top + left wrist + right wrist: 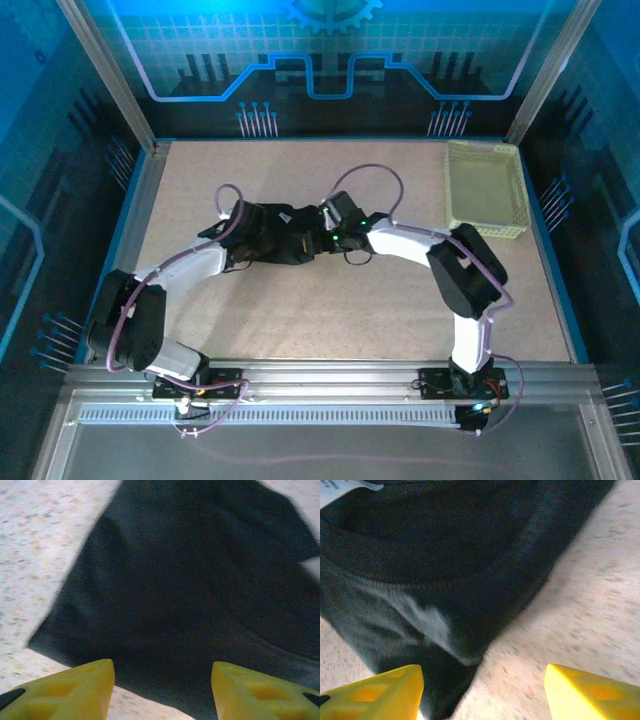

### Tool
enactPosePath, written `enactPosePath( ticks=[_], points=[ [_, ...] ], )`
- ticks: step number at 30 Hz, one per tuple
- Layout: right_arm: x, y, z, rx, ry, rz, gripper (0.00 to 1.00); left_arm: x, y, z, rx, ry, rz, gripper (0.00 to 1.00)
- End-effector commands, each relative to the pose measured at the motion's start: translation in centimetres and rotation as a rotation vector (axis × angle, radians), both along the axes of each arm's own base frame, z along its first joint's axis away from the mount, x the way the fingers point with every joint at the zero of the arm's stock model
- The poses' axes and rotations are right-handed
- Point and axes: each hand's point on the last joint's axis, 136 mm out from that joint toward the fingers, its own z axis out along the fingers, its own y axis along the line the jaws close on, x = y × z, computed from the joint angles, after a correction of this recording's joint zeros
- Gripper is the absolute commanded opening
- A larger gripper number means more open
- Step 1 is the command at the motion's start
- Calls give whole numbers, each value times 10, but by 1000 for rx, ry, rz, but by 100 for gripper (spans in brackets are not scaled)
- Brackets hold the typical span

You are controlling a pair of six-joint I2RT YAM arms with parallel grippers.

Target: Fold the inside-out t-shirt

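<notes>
Now, the inside-out t-shirt [280, 242] lies as a compact black bundle in the middle of the table [350, 310], hemmed in by both arms. The left gripper [162, 672] stands wide with nothing pinched and dark cloth just ahead. The right gripper [484, 677] is wide too, hovering at a ribbed edge near a white label [340, 487]. The pale yellow-green basket [485, 232] sits well apart in the far right corner.

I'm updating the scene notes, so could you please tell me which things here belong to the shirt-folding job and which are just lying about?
Part of the job: black t-shirt, bunched mid-table; left hand; right hand.
Just lying about: pale yellow-green basket, far right corner.
</notes>
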Motion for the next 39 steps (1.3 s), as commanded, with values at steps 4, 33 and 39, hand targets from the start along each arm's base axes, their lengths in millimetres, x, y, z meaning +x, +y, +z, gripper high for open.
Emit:
enactPosePath(
  ticks=[4,33,39],
  points=[
    [-18,-56,35,-105,-100,-54,69,-1,-47,-4,55,59,-124,60],
    [-100,-174,96,-104,-255,-237,73,131,129,-40,139,237,103,72],
    [-89,-222,111,-190,-345,-351,77,139,156,-13,157,127,102,87]
  ],
)
